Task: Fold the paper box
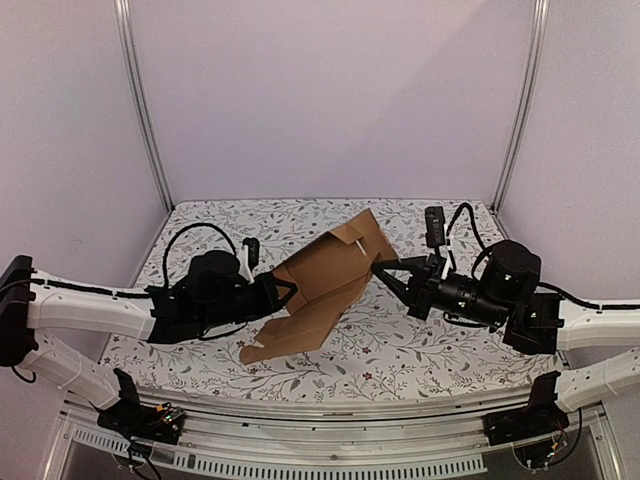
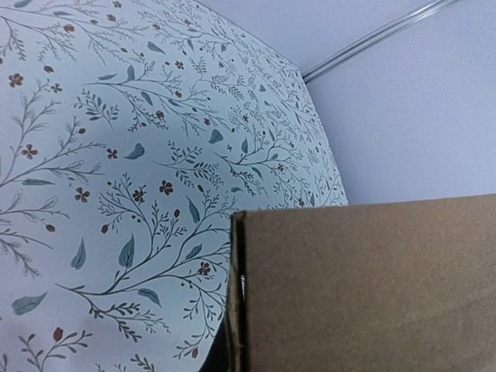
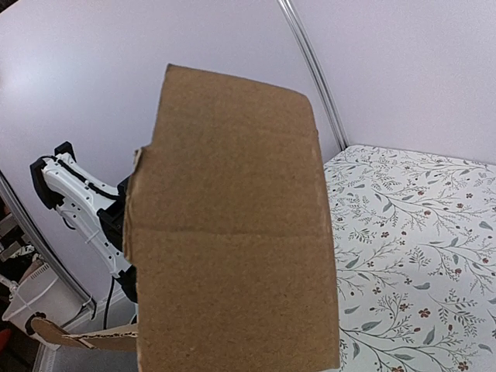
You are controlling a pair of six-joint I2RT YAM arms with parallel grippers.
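Observation:
The paper box (image 1: 320,280) is a brown cardboard piece, partly folded, with its panels lifted off the table and its lower flap hanging above the cloth at the front. My left gripper (image 1: 283,293) is closed on its left side. My right gripper (image 1: 382,270) grips its right edge. In the left wrist view the cardboard (image 2: 364,287) fills the lower right and hides the fingers. In the right wrist view a creased panel (image 3: 232,232) stands upright in front of the camera and hides the fingers too.
The table is covered by a floral cloth (image 1: 430,340), also seen in the wrist views (image 2: 116,155) (image 3: 411,232). White walls with metal corner posts (image 1: 145,110) close in the back and sides. The left arm (image 3: 77,201) shows behind the panel.

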